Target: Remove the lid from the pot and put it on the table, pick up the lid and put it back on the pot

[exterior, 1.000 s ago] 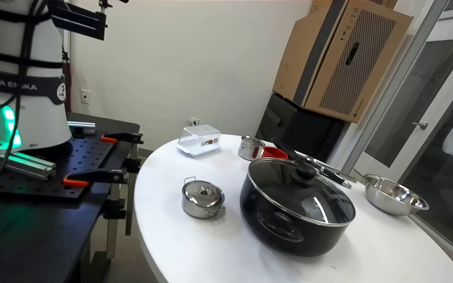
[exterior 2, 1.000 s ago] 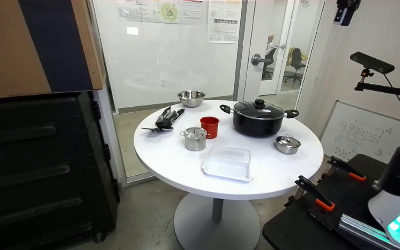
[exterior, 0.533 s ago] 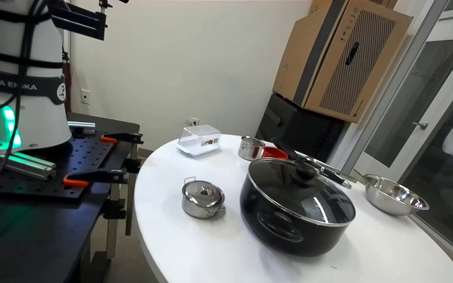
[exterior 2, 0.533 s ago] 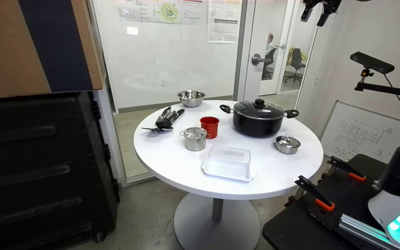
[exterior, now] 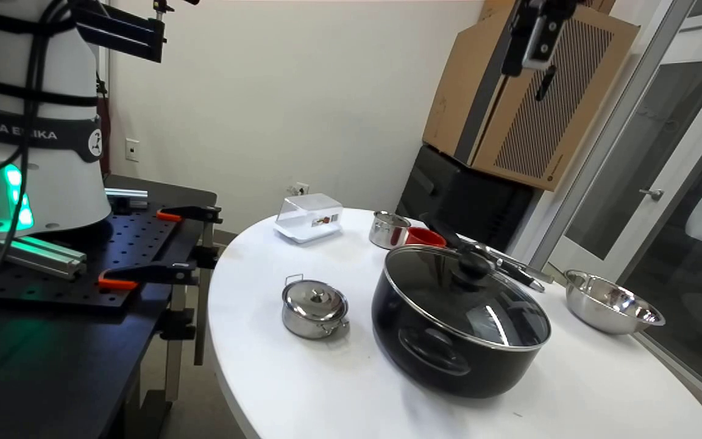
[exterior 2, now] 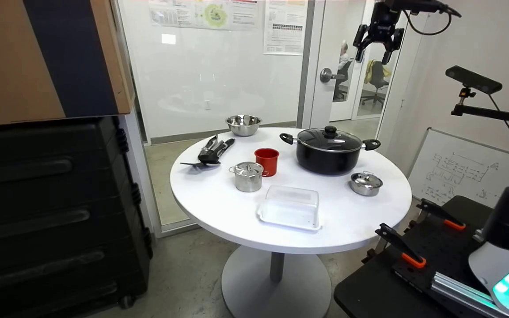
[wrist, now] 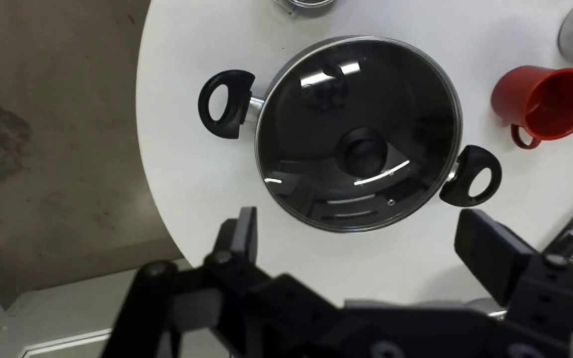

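The clear glass lid (exterior: 442, 305) with its dark knob (exterior: 475, 266) and thin metal rim sits on the black pot (exterior: 467, 375). The lid (exterior 2: 318, 140) and pot (exterior 2: 325, 162) also show toward the back right of the round white table (exterior 2: 217, 207) in an exterior view. In the wrist view the lid (wrist: 311, 129) is seen from above, with its knob (wrist: 366, 155) ahead of the fingertips. My gripper (exterior 2: 373, 60) is open and empty, well above the pot and a little to its right in that exterior view. Its spread fingers show in the wrist view (wrist: 356, 219).
A small silver tin (exterior 2: 366, 184) stands beside the pot. A red cup (exterior 2: 267, 161), a steel pot (exterior 2: 248, 177), a clear plastic box (exterior 2: 290, 207), black utensils (exterior 2: 212, 152) and a steel bowl (exterior 2: 243, 126) are on the table. Stacked boxes (exterior: 546, 97) stand behind.
My gripper has moved down and leftward in an exterior view, toward the pot. Its fingers now also show at the top of the other exterior view. The lid and pot have not moved.
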Tool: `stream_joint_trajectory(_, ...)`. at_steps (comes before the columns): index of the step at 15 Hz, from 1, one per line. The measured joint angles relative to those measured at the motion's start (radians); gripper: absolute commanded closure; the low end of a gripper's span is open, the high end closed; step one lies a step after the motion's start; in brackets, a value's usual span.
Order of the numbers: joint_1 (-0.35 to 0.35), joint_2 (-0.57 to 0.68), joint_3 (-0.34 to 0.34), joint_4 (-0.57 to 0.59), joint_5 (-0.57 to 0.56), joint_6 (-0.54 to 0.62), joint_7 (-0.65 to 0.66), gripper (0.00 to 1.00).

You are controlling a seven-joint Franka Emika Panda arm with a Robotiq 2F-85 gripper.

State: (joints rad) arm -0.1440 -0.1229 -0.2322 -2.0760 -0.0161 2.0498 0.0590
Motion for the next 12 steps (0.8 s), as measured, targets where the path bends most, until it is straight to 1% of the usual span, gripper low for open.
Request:
stream_joint_trajectory(3,-0.006,0.136,0.0,0.104,0.057,-0.043,-0.002,0.0)
stream_joint_trajectory(6,-0.012,0.237,0.003,0.211,0.118,-0.146,-0.003,0.0)
stream_joint_trajectory(8,-0.013,0.257,0.005,0.225,0.119,-0.149,-0.003,0.0)
stream_joint_trajectory(12,-0.014,0.253,0.005,0.222,0.119,-0.149,-0.003,0.0)
